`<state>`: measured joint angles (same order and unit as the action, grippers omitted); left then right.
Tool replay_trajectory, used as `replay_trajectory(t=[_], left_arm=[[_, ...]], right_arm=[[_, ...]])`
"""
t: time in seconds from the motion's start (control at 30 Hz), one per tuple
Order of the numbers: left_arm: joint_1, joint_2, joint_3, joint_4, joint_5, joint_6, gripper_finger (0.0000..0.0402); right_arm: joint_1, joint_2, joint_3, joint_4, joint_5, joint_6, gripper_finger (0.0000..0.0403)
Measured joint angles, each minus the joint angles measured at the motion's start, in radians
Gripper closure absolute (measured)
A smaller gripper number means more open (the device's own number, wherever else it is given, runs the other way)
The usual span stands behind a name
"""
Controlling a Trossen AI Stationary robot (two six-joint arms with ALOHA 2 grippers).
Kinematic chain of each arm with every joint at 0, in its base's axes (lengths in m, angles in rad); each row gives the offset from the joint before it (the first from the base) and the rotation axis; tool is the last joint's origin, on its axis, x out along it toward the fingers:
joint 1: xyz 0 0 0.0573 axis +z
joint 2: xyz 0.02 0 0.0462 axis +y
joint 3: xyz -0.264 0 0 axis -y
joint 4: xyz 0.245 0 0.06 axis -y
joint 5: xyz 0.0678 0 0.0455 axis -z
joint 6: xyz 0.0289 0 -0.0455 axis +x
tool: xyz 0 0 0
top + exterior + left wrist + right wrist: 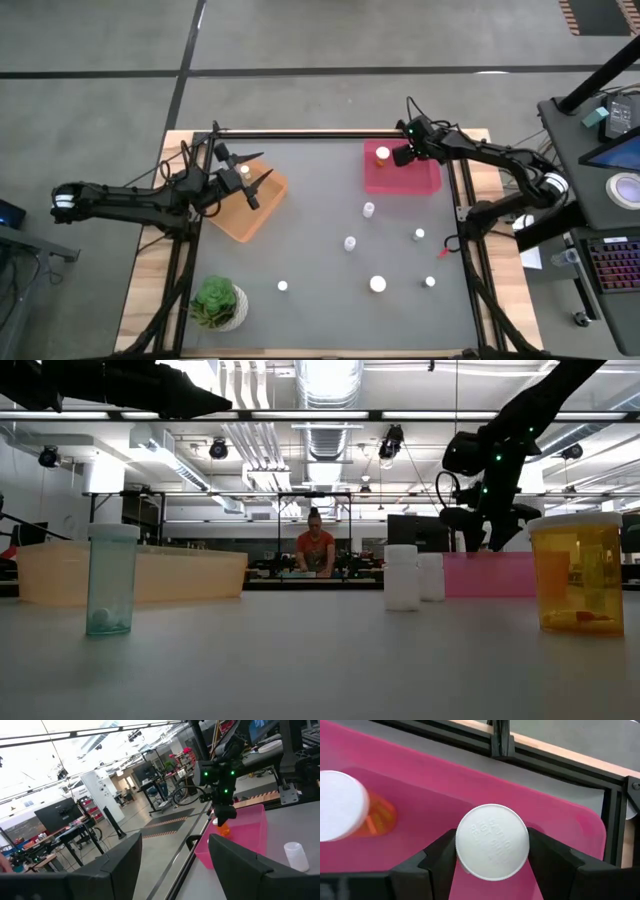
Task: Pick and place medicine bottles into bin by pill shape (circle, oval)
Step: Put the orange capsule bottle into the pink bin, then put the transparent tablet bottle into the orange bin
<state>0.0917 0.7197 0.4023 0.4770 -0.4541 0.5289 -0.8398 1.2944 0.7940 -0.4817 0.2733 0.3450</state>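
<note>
1. I am holding the right claw over the shallow pink plastic bin at the far right of the grey bench; its two dark fingers are gripping a white ribbed round bottle cap from either side.
2. An orange translucent bottle with a white cap is already sitting inside that pink bin, just beside the claw.
3. I am keeping the left claw above the orange plastic bin at the far left, its fingers spread wide and holding nothing.
4. Six more small white-capped bottles are standing scattered across the middle and near right of the bench, well apart from both bins.
5. A green potted plant is sitting at the near left corner.
</note>
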Motion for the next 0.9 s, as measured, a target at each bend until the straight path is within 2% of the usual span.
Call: replay_trajectory(t=[0.23,0.47,0.67,0.9], left_arm=[[0.000,0.000,0.000,0.000,0.000,0.001,0.0187],[0.000,0.000,0.000,0.000,0.000,0.001,0.0187],[0.000,0.000,0.000,0.000,0.000,0.001,0.0187],[0.000,0.000,0.000,0.000,0.000,0.001,0.0187]], right_arm=[[-0.001,0.033,0.000,0.001,0.016,-0.004,0.0188],[-0.001,0.050,0.000,0.001,0.018,-0.007,0.0147],[-0.002,0.020,0.004,-0.004,0.017,-0.005,0.0118],[0.007,-0.067,0.023,-0.053,0.016,0.012,0.0116]])
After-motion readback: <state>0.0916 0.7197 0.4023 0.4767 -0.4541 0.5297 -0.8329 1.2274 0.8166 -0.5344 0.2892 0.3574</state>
